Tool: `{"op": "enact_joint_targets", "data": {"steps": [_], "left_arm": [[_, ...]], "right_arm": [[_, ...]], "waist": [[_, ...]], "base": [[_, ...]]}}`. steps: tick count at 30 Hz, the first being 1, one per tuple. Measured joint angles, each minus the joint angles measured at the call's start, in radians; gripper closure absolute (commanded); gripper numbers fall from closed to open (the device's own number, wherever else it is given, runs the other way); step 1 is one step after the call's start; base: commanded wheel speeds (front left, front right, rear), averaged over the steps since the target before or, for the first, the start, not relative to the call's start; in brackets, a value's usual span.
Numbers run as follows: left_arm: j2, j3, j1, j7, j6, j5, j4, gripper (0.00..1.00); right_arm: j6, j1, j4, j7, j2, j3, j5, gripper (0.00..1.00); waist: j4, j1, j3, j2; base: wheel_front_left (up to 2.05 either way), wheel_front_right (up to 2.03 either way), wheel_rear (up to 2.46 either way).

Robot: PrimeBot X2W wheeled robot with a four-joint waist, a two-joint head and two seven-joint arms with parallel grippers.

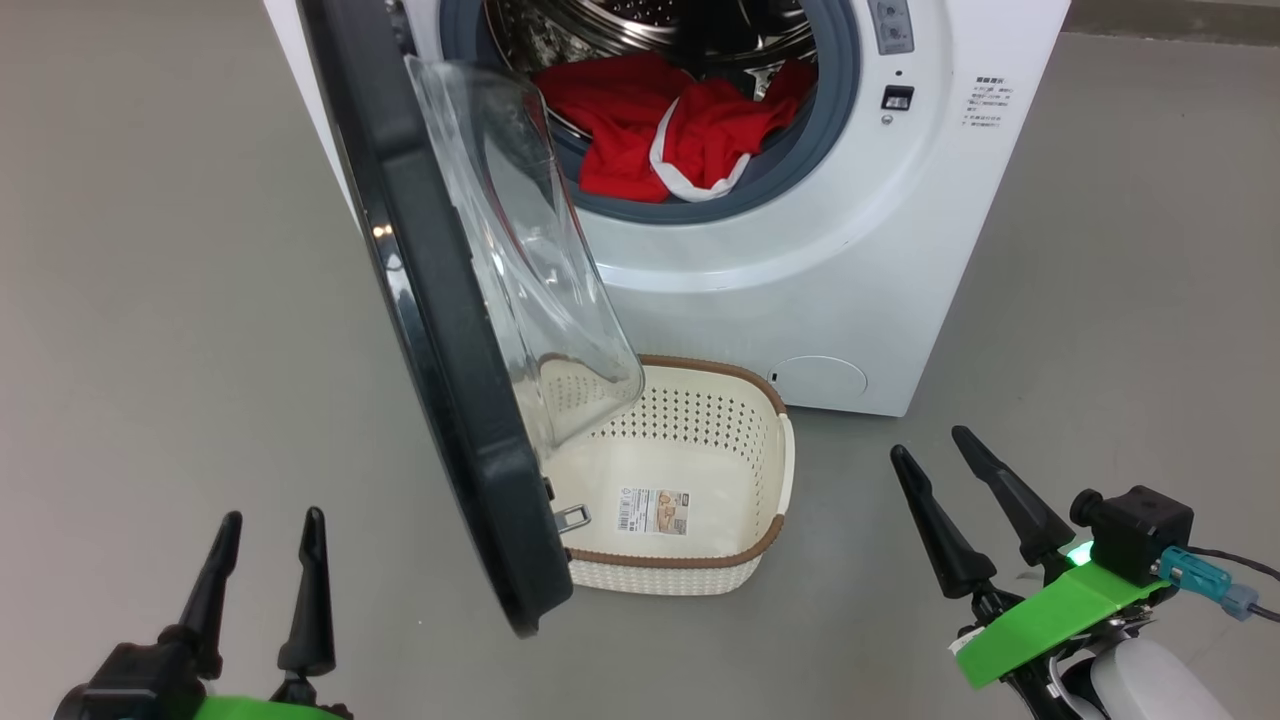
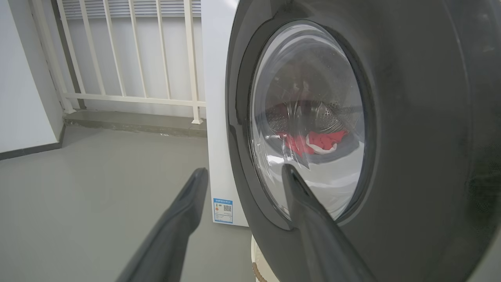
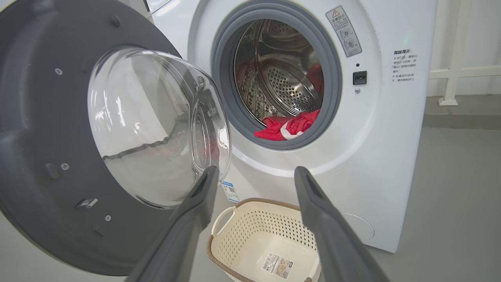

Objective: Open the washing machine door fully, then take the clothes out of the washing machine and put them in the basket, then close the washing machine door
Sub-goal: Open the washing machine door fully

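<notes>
The white washing machine [image 1: 850, 270] stands ahead with its round black door [image 1: 440, 330] swung out to about a right angle, the glass bowl facing right. Red clothes [image 1: 680, 130] with a white trim band lie at the drum's mouth, hanging over the grey ring; they also show as clothes [image 3: 287, 127] in the right wrist view. The cream basket [image 1: 745, 575] sits on the floor under the door, nothing in it but a label sticker. My left gripper [image 1: 268, 530] is open, low at the left, outside the door [image 2: 411, 137]. My right gripper [image 1: 935, 445] is open at the lower right, facing the basket [image 3: 223, 243].
Grey floor lies on both sides of the machine. A white railing [image 2: 129, 98] on a low kerb and a white wall run behind the machine at the left. The door's latch hook [image 1: 572, 518] juts from its inner edge over the basket.
</notes>
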Motion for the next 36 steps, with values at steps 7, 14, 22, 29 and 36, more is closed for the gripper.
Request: {"op": "enact_joint_targets", "data": {"steps": [7,14,22,29,36], "left_arm": [[0.0,-0.001,0.0,0.0,0.0,-0.001,-0.002,0.0],[0.0,0.0,0.0,0.0,0.0,-0.004,-0.009,0.37],[0.0,0.006,-0.027,0.0,0.0,-0.004,-0.097,1.0],[0.001,0.012,-0.054,0.0,0.0,0.007,-0.235,1.0],[0.005,-0.026,-0.068,0.0,0.0,0.017,-0.355,1.0]], "right_arm": [[0.0,0.0,0.002,0.0,0.0,-0.002,0.005,0.0],[0.0,0.0,0.005,0.0,0.0,-0.011,-0.001,0.0],[0.0,-0.001,0.008,0.0,0.003,-0.018,-0.004,0.0],[0.0,-0.001,0.008,0.0,0.007,-0.017,-0.011,0.0],[0.0,-0.002,0.016,0.0,0.012,-0.013,-0.011,0.0]], "waist": [[0.003,0.0,0.004,0.0],[0.007,0.0,0.01,0.0],[0.008,0.0,0.015,0.0],[0.0,0.0,0.014,0.0],[-0.006,0.0,0.01,0.0]], "base": [[0.0,0.0,0.0],[0.0,0.0,0.0],[0.0,0.0,0.0],[0.0,0.0,0.0],[0.0,0.0,0.0]]}}
